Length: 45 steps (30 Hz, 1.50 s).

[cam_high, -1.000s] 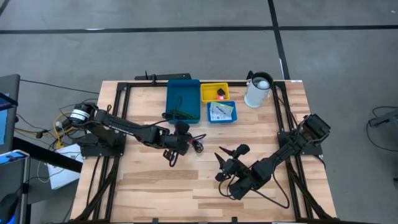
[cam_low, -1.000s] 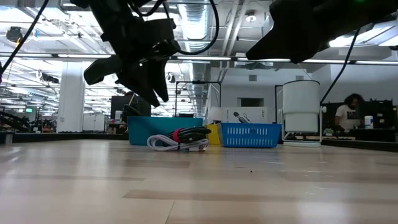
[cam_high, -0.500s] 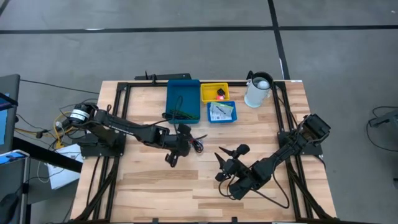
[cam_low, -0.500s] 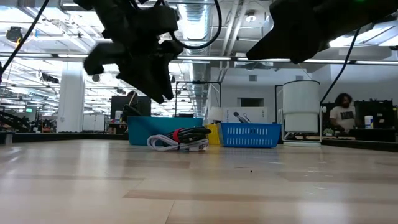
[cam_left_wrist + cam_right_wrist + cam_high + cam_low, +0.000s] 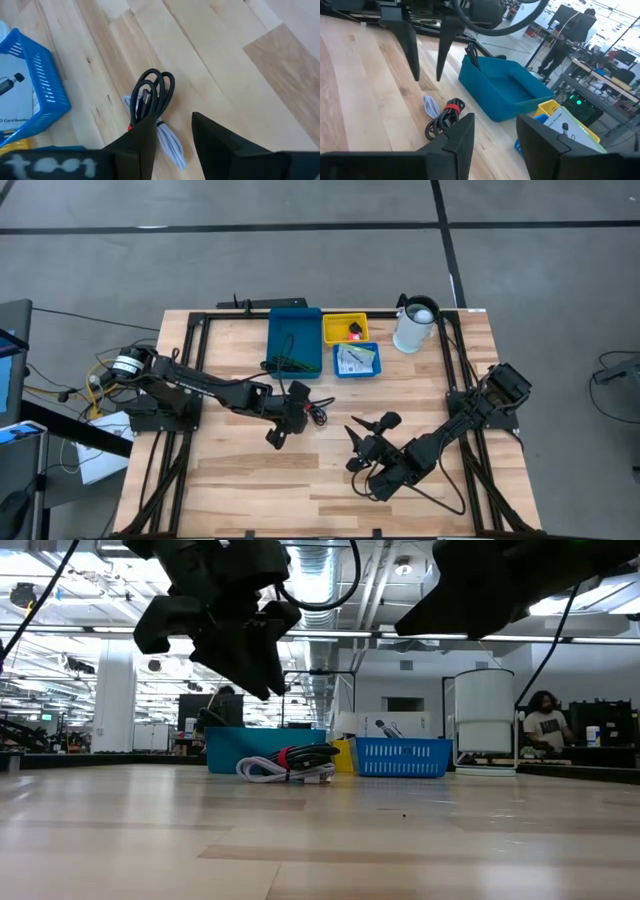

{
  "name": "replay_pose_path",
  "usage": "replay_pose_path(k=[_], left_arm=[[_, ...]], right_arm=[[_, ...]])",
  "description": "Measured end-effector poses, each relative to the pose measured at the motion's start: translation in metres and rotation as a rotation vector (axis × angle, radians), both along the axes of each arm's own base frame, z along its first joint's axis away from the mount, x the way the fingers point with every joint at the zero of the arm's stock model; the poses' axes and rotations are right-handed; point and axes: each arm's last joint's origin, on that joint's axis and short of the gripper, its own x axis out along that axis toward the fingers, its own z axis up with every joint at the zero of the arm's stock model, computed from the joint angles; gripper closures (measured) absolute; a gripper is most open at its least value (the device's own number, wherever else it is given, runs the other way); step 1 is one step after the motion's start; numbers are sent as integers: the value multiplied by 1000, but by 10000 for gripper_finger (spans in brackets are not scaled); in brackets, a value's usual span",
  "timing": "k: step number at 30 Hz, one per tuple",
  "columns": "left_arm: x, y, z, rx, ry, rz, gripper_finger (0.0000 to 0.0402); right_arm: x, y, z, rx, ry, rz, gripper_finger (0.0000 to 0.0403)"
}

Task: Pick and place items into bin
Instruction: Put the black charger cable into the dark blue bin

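High view, left gripper: hung over the table's middle, just beside the coiled cables, presumably placed there to reach them.
High view, right gripper: waited near the table's front right, fingers spread and empty, well apart from the cables.
High view, bins: the large blue bin held green cable; the yellow bin held the small black-and-red piece; the small blue basket held the white cards. The white jug stood beside them.
Low view, cables: the bundle lay flat on the wood in front of the bins, not lifted; the left gripper hung above it.
Left wrist view, jaws: the fingers stood apart with a clear gap and nothing between them; the black, red and white bundle lay just ahead, so the opening looked lined up for a grasp.
Right wrist view, jaws: parted and holding nothing, facing the bundle and the blue bin; this arm seemed kept back to leave room.
Progress: judged mostly done, with this one bundle left outside.
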Motion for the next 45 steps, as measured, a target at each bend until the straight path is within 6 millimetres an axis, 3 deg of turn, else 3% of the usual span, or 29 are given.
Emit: replay_pose_path(k=[7,18,28,40,45], left_arm=[[-1,3,-1,4,18,-7,273],[0,27,-2,-17,47,-65,209],[4,52,-4,-66,29,-57,191],[19,56,-49,-78,139,-71,191],[23,57,-56,-51,146,-81,191]], right_arm=[[0,1,0,24,1,12,260],[0,1,0,43,-16,6,260],[0,1,0,43,-15,6,262],[0,0,0,39,-10,7,259],[0,0,0,40,-11,7,261]])
